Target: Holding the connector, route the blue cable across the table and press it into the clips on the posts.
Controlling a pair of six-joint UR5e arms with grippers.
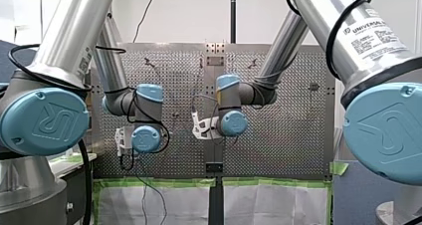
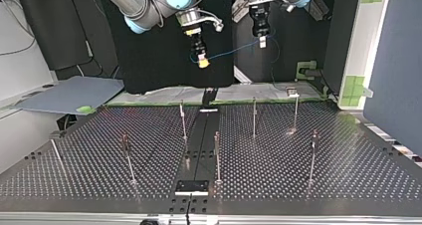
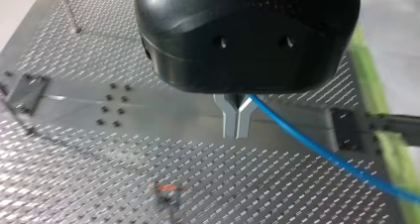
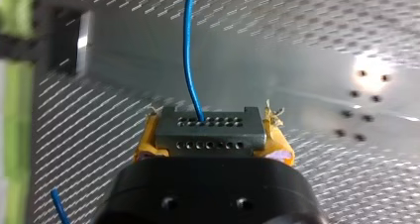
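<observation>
Right wrist view: connector (image 4: 210, 130) clamped in my right gripper (image 2: 201, 56), blue cable (image 4: 189, 45) runs to my left gripper (image 3: 236, 124), pinched shut on it. Both hang high over table (image 2: 323, 150). Routing not begun, I judge; next, lower the cable onto a clip on the posts (image 2: 254, 116).

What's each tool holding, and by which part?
Right tool: the grey connector, clamped across its two short ends. Left tool: the blue cable, pinched partway along, away from the connector.

The label (image 1: 376, 36) on the right arm (image 1: 318, 16) reads "UNIVERSAL ROBOTS"; its finer print is illegible. The blue joint cap (image 1: 44, 121) of the left arm (image 1: 74, 31) bears "UR".
</observation>
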